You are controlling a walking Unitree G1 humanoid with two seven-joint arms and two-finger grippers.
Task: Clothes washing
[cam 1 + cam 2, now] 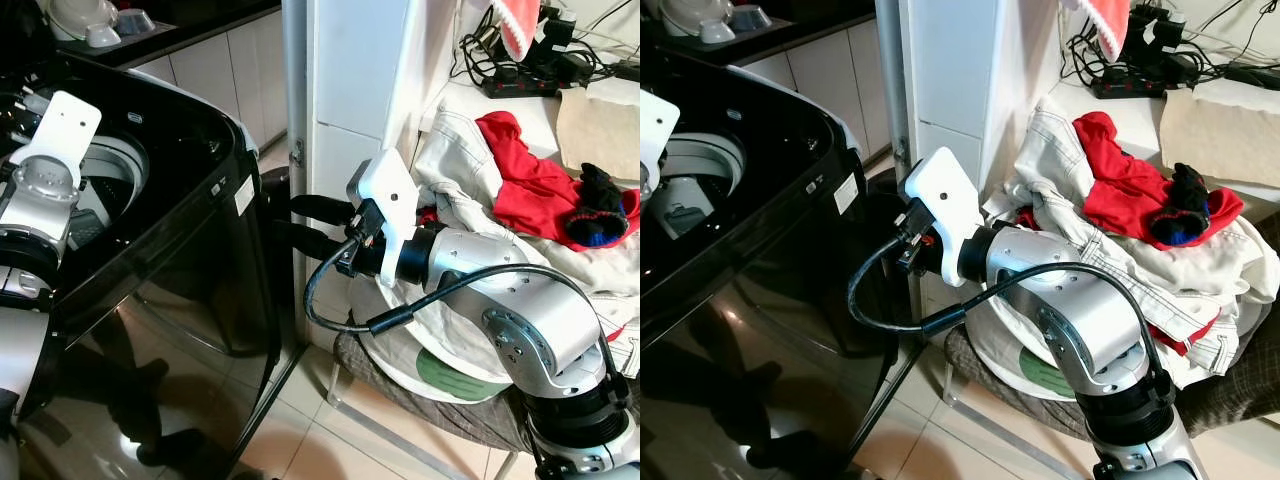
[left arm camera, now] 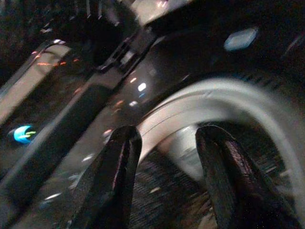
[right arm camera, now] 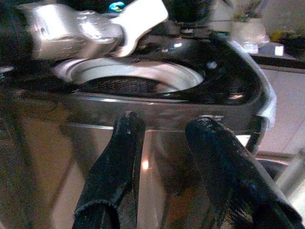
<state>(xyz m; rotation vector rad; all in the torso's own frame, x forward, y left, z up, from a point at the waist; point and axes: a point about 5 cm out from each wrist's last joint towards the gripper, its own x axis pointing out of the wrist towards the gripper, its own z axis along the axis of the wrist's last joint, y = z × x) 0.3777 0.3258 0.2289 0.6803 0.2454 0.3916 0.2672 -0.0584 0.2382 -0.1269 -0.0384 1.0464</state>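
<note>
To our left stands the washing machine (image 1: 180, 250), a black top-loader with its lid up and its drum (image 3: 136, 78) open to view, nothing that we can make out inside. On our right, well apart from the drum mouth, the clothes pile (image 1: 520, 200) lies heaped on a low seat: a pale garment underneath, a red garment (image 1: 535, 185) across it, and a small dark item (image 1: 600, 205) on top. Our right arm reaches leftward across the gap, so the right claw (image 1: 315, 225) sits between pile and washer, fingers pointing at the machine's side wall and away from the laundry; the wrist view shows its fingers (image 3: 114, 171) somewhat apart with nothing between them. Our left claw (image 2: 167, 181) hangs over the drum rim, fingers likewise apart and empty. We judge that the coming move turns on one fact: the clothes lie behind and to the right of the right claw, which is the nearer of the two, so that arm must swing back toward the pile before any garment can be carried across to the drum.
</note>
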